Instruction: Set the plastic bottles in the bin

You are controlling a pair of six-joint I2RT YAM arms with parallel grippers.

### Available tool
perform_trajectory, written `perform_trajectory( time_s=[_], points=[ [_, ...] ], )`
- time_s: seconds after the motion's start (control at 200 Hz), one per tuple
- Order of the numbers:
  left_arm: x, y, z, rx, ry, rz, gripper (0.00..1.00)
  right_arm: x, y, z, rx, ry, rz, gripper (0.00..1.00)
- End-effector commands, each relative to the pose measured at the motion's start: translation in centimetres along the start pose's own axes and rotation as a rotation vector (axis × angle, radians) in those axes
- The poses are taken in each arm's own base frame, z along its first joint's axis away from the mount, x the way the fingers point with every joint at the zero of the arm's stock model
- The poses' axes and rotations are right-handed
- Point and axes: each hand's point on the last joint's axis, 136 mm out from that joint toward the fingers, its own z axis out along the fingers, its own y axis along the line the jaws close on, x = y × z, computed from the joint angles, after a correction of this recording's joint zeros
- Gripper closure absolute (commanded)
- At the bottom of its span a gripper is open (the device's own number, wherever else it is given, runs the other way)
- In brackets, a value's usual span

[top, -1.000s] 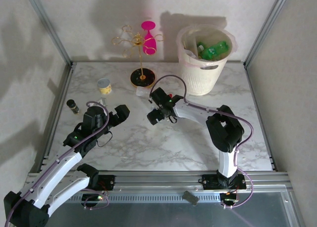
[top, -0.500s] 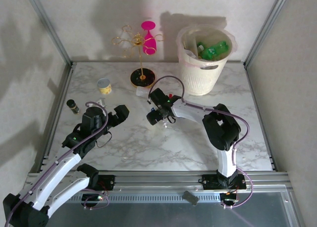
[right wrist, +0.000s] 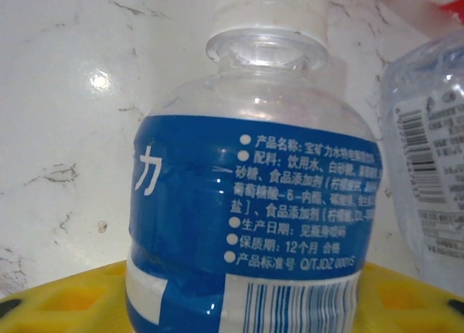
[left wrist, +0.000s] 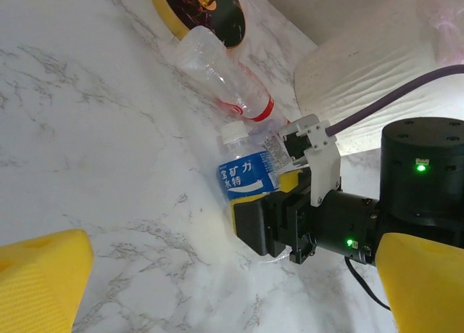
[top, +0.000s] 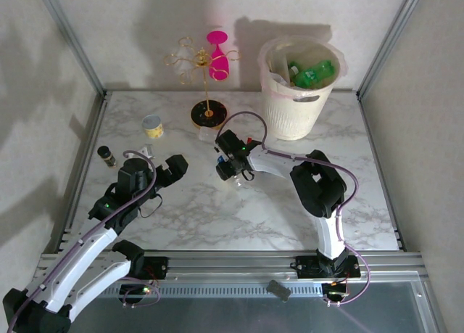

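A clear bottle with a blue label [right wrist: 246,202] and white cap lies on the marble between the yellow pads [right wrist: 65,297] of my right gripper [top: 226,166], which is closing on it. The left wrist view shows the same blue-labelled bottle [left wrist: 246,175] in the right gripper's black fingers [left wrist: 272,220]. A clear red-capped bottle [left wrist: 221,72] lies just beyond it, touching the stand's black base. My left gripper [top: 174,166] is open, a little to the left. The cream bin [top: 299,108] stands at the back right with green bottles [top: 316,73] inside.
A gold wire stand with a pink glass [top: 216,57] rises at the back centre on a black disc [left wrist: 196,6]. A yellow tub [top: 152,125] and a dark vial [top: 106,155] sit at the left. The bin's wall [left wrist: 362,64] is close behind the right gripper.
The right gripper has shifted slightly left and toward the back with the blue-labelled bottle between its fingers. The left arm has barely moved.
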Motion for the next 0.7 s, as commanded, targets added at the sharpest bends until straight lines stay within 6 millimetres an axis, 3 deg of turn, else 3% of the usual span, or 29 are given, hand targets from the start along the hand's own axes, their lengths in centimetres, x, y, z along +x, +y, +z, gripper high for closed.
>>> perform_trajectory(
  time_s=[0.0,0.135,0.355,0.501,0.696],
  points=[
    [-0.4,0.1,-0.5,-0.007,-0.016,0.026,0.0,-0.5,0.0,0.0,-0.004,-0.013,0.014,0.5],
    [-0.7,-0.2,-0.7,0.0,-0.023,0.038,0.0,-1.1,0.6,-1.2,-0.036,-0.041,0.02,0.59],
    [-1.0,-2.0,-1.3,0.071,-0.016,0.058,0.0,-2.0,2.0,-4.1,-0.106,-0.101,0.017,0.65],
    [-0.1,-4.9,-1.9,0.202,0.037,0.091,0.01,-3.3,3.5,-8.0,-0.191,-0.208,0.014,0.66],
    [1.8,-8.1,-1.9,0.2,0.074,0.231,0.01,-5.2,3.5,-14.3,-0.231,-0.37,0.018,0.66]
  ],
)
